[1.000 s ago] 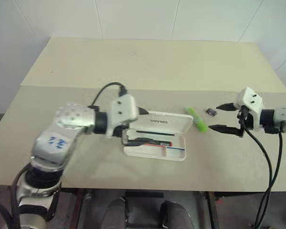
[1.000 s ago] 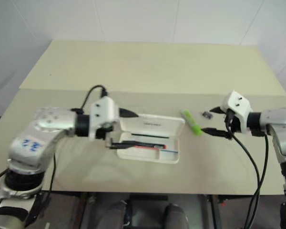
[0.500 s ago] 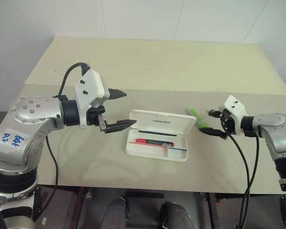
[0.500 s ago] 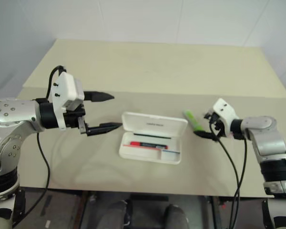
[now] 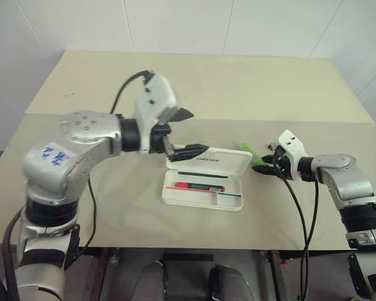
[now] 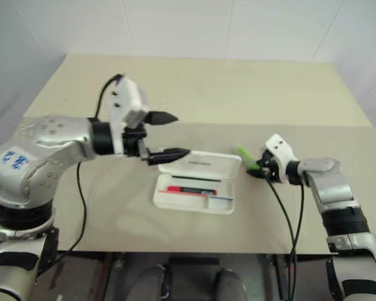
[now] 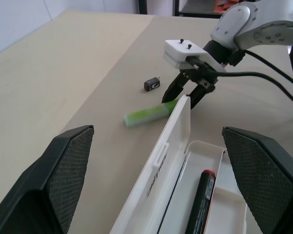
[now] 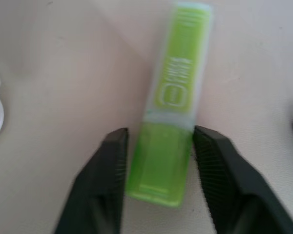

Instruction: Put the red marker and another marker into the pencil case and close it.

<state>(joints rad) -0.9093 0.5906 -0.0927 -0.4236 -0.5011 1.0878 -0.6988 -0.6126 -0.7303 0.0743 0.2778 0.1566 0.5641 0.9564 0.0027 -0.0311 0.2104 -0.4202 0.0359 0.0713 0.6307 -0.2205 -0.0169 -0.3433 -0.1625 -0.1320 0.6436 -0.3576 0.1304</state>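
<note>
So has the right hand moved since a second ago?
Yes: the right hand has closed in on the green highlighter lying on the table.

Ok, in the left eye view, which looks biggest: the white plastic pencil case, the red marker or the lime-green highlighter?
1. White plastic pencil case
2. Red marker
3. Lime-green highlighter, though the right gripper partly hides it, so this last place is unsure.

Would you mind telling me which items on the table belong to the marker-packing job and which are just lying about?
Part of the job:
- red marker, lying in the case
- green highlighter, between the right gripper fingers
- open white pencil case

Just lying about:
- small dark clip-like object beside the highlighter
</note>
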